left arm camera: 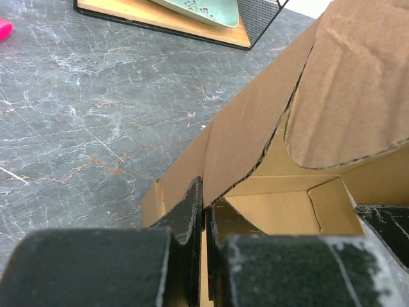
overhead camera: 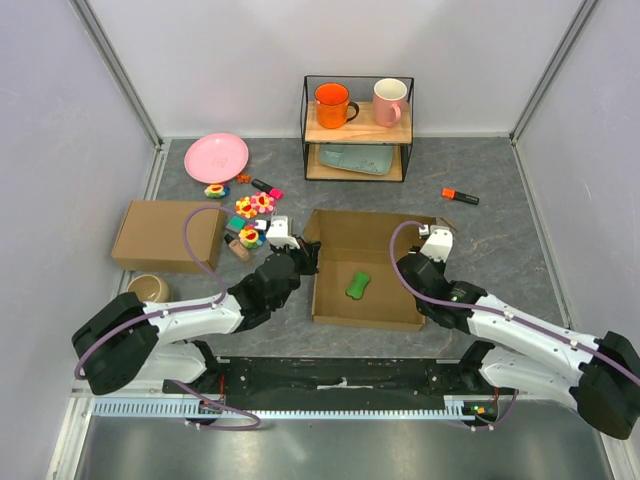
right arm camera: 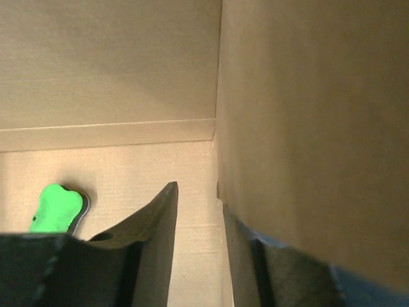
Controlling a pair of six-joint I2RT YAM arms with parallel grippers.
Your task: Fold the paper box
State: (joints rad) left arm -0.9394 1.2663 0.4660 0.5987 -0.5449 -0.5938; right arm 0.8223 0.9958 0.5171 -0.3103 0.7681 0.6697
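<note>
Top external: got the left gripper (overhead camera: 306,260) pinched shut on the paper box's (overhead camera: 385,250) left wall, box stretching off to its right on the desk (overhead camera: 500,250). Spotted the right gripper (overhead camera: 432,243) parted at the opposite wall, equally near. Can't tell whether touching cardboard. Hidden behind both: tabs, fold lines.

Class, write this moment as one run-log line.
left hand: pinching paper box left wall | right hand: open astride right wall | green object: inside
</note>
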